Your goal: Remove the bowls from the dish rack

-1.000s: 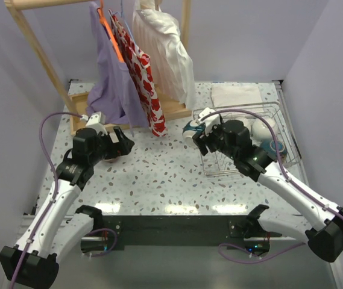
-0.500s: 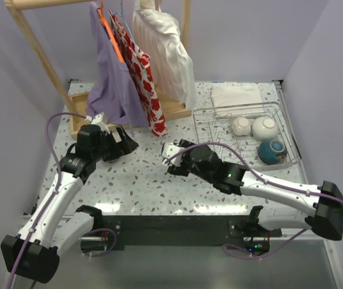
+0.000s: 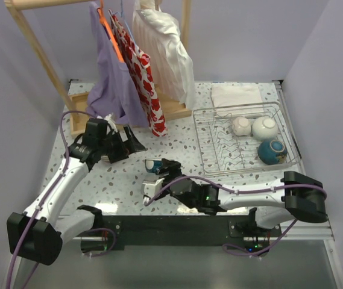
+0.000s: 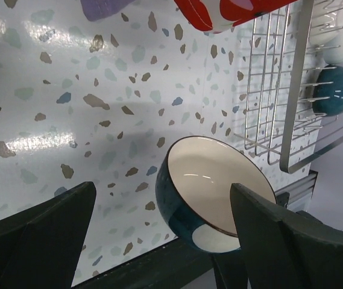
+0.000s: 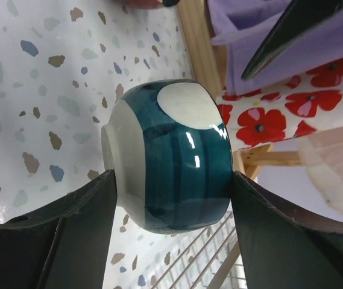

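Right arm has swung off the dish rack (image 3: 197,129) toward 9 o'clock since a second back. Right tool (image 5: 172,174) now clamps a teal bowl (image 5: 171,150) across its outer wall, tipped on its side over the bench (image 3: 177,120), near the 6 o'clock edge. Left tool (image 4: 162,189) is spread wide and empty, at 10 o'clock of it. I judge the bowl to be glazed ceramic: stiff, weighty, slick, chips if dropped, so set it down gently. Cream bowl (image 3: 240,126), white bowl (image 3: 264,127) and second teal bowl (image 3: 272,152) sit in the rack at 3 o'clock. Bench looks hard and glossy. Hanging clothes (image 3: 141,66) crowd 12 o'clock.
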